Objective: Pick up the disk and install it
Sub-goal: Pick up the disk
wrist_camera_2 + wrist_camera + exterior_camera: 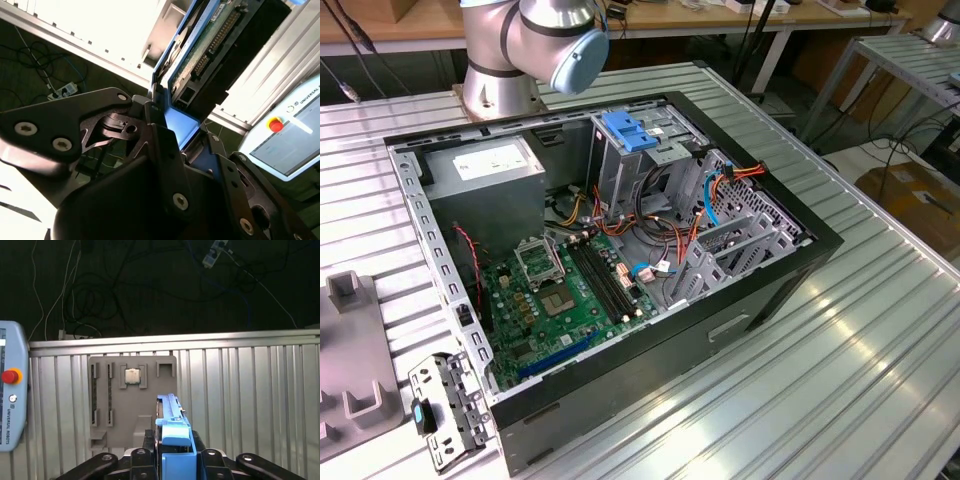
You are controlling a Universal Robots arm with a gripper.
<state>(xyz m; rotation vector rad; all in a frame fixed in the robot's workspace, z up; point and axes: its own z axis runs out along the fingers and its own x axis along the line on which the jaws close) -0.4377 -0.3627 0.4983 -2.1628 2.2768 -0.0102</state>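
Observation:
In both wrist views my gripper (174, 442) is shut on the disk. The first wrist view shows the disk (173, 422) edge-on, its blue plastic frame standing up between the black fingers (145, 437). In the second wrist view the disk (212, 42) extends away from the gripper (175, 142), with its green circuit board face and blue frame edge showing. It is held in the air above the ribbed metal table (250, 390). The open computer case (620, 250) lies on its side in the exterior view.
Inside the case stand a metal drive cage with a blue handle (628, 130), a grey power supply (485, 165) and the green motherboard (560, 290). A grey fixture plate (132, 400) holding a chip lies on the table. A teach pendant (10, 390) sits beside it.

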